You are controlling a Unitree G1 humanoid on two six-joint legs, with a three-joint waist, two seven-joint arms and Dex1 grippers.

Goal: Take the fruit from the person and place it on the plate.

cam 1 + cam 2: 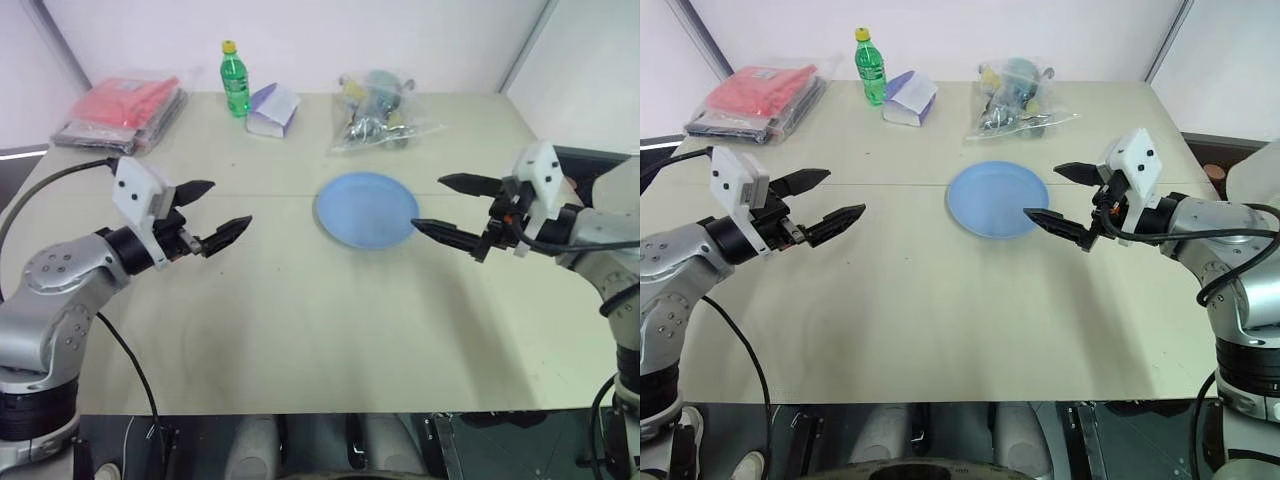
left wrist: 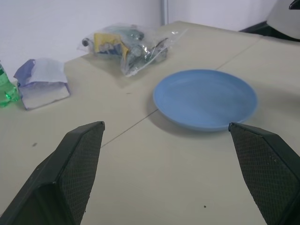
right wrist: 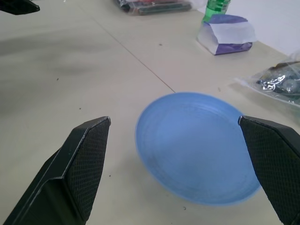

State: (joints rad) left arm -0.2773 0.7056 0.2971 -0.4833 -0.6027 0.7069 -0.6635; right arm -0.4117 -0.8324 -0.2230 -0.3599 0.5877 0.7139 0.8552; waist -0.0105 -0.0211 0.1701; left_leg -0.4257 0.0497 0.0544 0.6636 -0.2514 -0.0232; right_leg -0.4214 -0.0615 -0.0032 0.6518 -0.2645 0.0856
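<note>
Left eye view: both pincers [image 1: 222,207] [image 1: 440,206] gape empty flanking plate [image 1: 366,208]; bottle [image 1: 235,79], bags [image 1: 378,112] behind.

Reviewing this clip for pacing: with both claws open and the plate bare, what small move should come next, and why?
Probably hold position and wait. The plate lies bare, and the left claw and right claw hang open over the table on either side of it, holding nothing, so there is nothing to take yet.

A beige table [image 1: 300,320] is seen. A light-blue plate [image 1: 367,208] is set near its centre; a green bottle [image 1: 235,80], tissue pack [image 1: 272,109], red packets [image 1: 125,108] and clear bag [image 1: 378,112] lie toward twelve o'clock.
</note>
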